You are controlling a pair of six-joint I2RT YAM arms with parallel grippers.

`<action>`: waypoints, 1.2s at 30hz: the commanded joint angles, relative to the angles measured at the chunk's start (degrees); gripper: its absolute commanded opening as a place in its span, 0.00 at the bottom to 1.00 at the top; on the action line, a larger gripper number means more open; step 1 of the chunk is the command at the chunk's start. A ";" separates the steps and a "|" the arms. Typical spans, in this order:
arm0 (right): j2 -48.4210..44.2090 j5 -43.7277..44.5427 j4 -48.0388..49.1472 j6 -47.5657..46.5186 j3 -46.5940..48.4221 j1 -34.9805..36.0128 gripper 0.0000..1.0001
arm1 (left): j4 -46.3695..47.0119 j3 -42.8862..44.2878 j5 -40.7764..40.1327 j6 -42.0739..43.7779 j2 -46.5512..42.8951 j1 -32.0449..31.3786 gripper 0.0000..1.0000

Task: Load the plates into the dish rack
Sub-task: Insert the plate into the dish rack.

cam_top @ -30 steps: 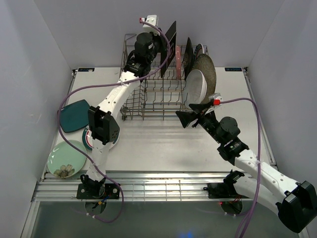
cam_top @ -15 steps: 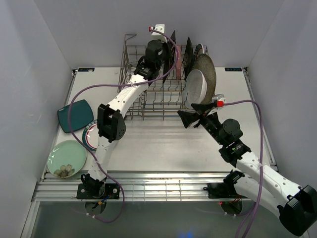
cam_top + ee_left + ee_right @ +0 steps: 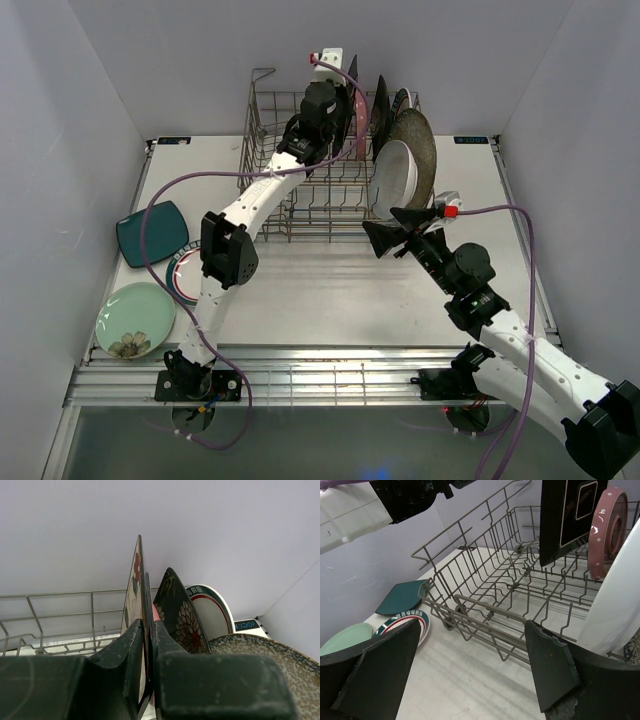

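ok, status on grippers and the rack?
Left gripper shut on square plate, upright in dish rack. Right gripper open, empty, at rack's front. Pink plate close alongside.

**Free room and obstructions.** Rack [image 3: 320, 215]: the left half is open between bare tines, but the left arm [image 3: 250, 200] crosses above it from front-left to a square plate [image 3: 132, 590] clamped in its jaws. The right half is filled by upright plates [image 3: 380, 110], with the white plate [image 3: 395, 180] nearest the front. Bench [image 3: 330, 290]: a broad open strip lies between rack and arm bases. The right arm [image 3: 500, 330], jaws spread wide, stands at the rack's right front corner. Three flat plates [image 3: 150, 235] line the left edge.
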 commanded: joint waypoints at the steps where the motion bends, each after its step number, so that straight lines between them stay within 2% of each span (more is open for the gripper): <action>1: -1.24 1.64 1.83 -0.75 -0.70 0.18 0.90 | 14.57 5.46 1.61 1.25 -4.40 -1.69 0.00; 12: -2.12 1.64 1.39 -1.37 -1.22 0.18 0.90 | 16.77 2.65 2.57 2.56 -5.02 -2.21 0.00; 16: -2.91 1.82 1.04 -1.54 -1.49 0.18 0.90 | 18.26 2.04 0.30 6.08 -4.93 -3.79 0.00; 27: -4.93 2.26 -0.02 -1.90 -2.28 0.18 0.90 | 19.93 -1.65 -7.43 6.25 -6.51 -5.46 0.00; 36: -5.99 2.52 -0.46 -2.16 -2.54 0.09 0.90 | 25.99 -5.70 -12.44 10.48 -7.56 -6.34 0.00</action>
